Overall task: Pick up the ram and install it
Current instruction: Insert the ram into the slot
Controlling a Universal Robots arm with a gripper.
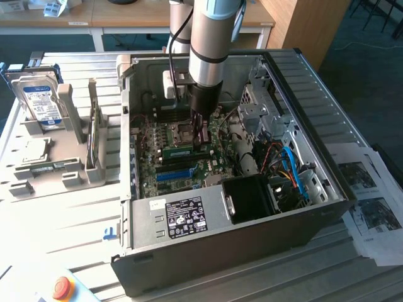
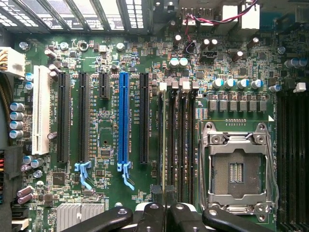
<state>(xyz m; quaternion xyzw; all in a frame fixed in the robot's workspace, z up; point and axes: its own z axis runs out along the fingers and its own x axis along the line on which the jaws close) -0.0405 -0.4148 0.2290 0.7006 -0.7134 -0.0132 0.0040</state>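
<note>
Gripper (image 1: 203, 139) is down inside the PC case (image 1: 220, 251) - jaws pinched narrow on the ram (image 1: 184, 151), standing on edge over the motherboard (image 1: 151, 165).

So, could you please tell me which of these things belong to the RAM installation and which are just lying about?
In the job: the ram, held on edge above the motherboard; the gripper; the memory slots; the open computer case.
Lying about: the hard drive in its grey stand; the printed sheets; the red stop button.
</note>
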